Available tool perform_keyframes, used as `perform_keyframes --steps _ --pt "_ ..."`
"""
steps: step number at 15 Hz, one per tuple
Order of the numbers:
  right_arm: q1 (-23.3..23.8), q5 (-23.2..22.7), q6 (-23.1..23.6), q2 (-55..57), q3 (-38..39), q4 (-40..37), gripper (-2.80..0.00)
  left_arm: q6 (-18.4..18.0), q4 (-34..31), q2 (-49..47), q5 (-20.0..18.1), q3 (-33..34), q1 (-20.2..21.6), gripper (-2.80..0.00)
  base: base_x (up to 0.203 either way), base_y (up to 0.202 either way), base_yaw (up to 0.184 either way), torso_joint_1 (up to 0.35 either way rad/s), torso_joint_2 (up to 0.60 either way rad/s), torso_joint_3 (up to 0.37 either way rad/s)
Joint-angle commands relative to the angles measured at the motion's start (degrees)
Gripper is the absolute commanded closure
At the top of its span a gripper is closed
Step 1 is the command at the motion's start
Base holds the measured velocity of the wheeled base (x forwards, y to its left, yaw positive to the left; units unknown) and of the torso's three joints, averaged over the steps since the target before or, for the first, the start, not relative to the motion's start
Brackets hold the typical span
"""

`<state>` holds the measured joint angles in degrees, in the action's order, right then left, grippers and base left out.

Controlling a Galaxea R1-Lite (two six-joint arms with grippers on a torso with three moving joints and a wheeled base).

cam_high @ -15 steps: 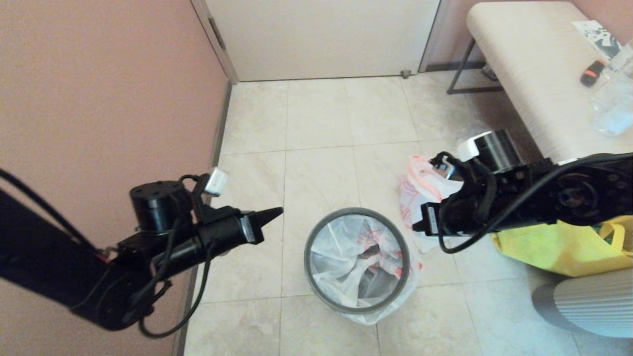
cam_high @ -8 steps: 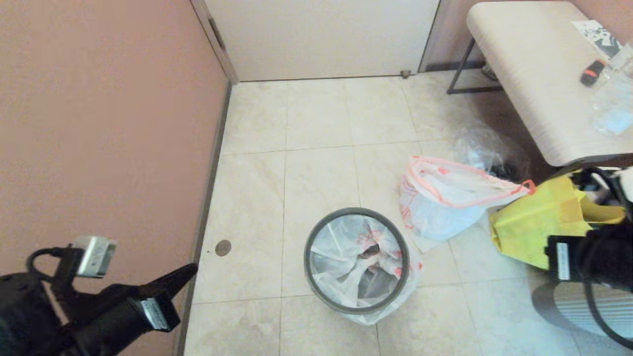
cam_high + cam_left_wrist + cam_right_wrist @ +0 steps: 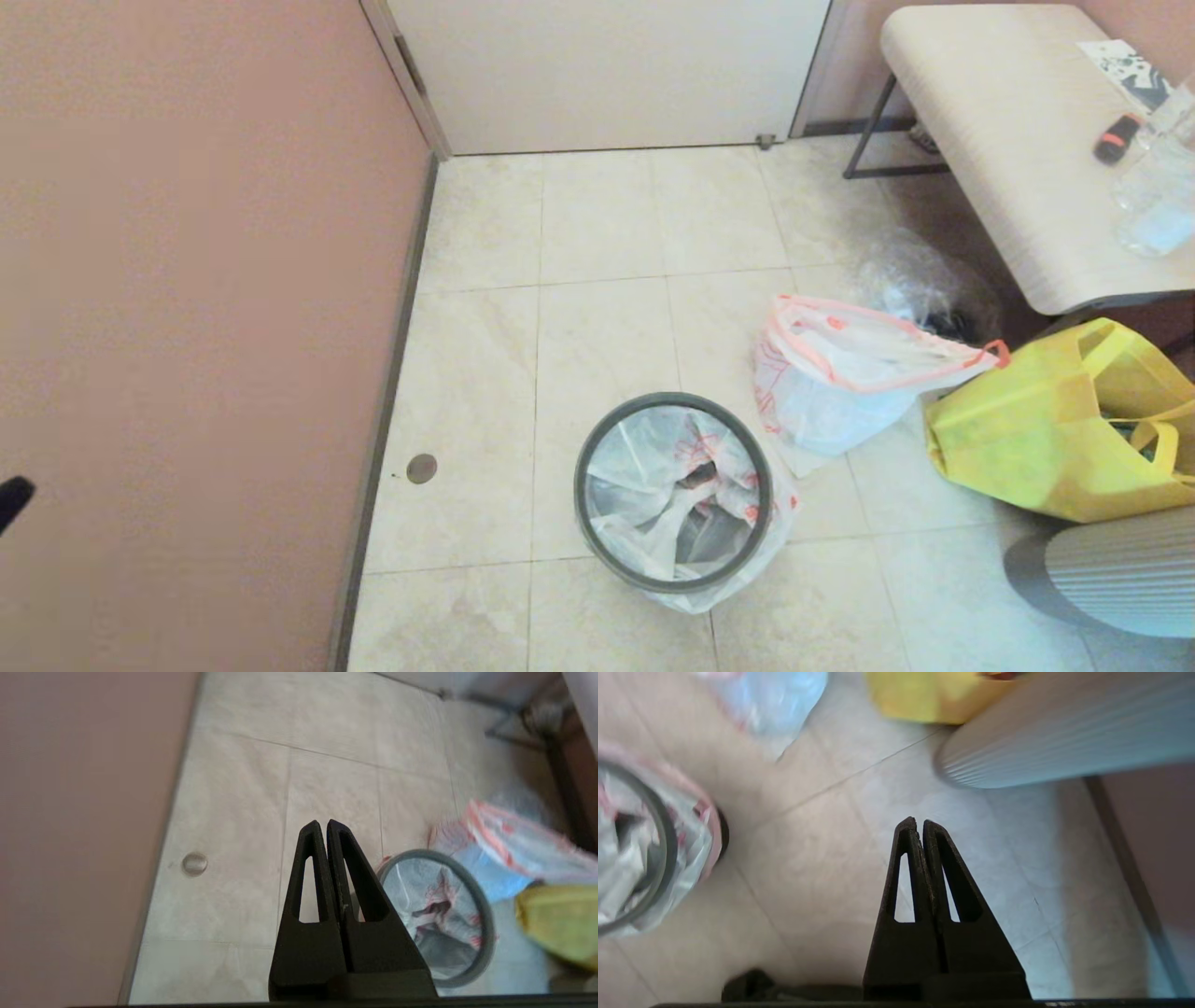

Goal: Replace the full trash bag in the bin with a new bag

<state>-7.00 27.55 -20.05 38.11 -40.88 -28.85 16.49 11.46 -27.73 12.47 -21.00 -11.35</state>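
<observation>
The bin (image 3: 580,490) stands on the tiled floor, its grey hoop clamping the new bag (image 3: 644,467), which lines it with red print showing. To the bin's right the full trash bag (image 3: 840,373) lies bulging on the floor with its orange-pink rim open, leaning on a yellow tote. My left gripper (image 3: 322,823) is shut and empty, hanging above the floor to the left of the bin (image 3: 423,854); only its dark tip (image 3: 11,499) shows at the head view's left edge. My right gripper (image 3: 916,822) is shut and empty, over bare tiles on the bin's (image 3: 668,844) right.
A yellow tote (image 3: 1046,439) and a grey ribbed cylinder (image 3: 1111,574) stand at the right. A clear bag (image 3: 920,280) lies under a beige bench (image 3: 990,140). A pink wall (image 3: 187,280) runs along the left, with a small floor plug (image 3: 421,468) beside it.
Both arms have pulled back from over the bin and left the head view, the left one down and leftward, the right one off to the right. The bags and bin have not moved.
</observation>
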Motion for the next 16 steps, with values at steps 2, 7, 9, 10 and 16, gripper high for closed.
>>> perform_keyframes --steps 2,7,9,10,16 --pt "2.13 -0.49 -0.06 -15.32 0.39 -6.72 0.0 2.58 -15.23 11.03 2.2 -4.11 5.19 0.0 0.0 0.0 0.0 0.0 0.0 0.0" --pt "5.27 -4.48 4.75 -26.8 6.52 -9.55 0.0 3.56 -29.4 20.46 -3.62 -7.11 11.66 0.0 0.0 0.0 0.0 0.0 0.0 0.0" --pt "6.25 -7.56 9.71 -32.72 9.69 -9.43 0.0 3.33 -31.47 25.43 -7.37 -4.16 11.79 0.0 0.0 0.0 0.0 0.0 0.0 0.0" --pt "6.49 -9.91 13.07 -36.18 11.65 -8.99 0.0 2.53 -31.68 27.2 -9.65 -1.66 11.81 0.0 0.0 0.0 0.0 0.0 0.0 0.0" --pt "6.97 -21.97 21.98 -38.06 34.98 19.38 0.0 -11.96 -16.75 27.76 -14.67 11.21 11.36 0.0 0.0 0.0 0.0 0.0 0.0 0.0"
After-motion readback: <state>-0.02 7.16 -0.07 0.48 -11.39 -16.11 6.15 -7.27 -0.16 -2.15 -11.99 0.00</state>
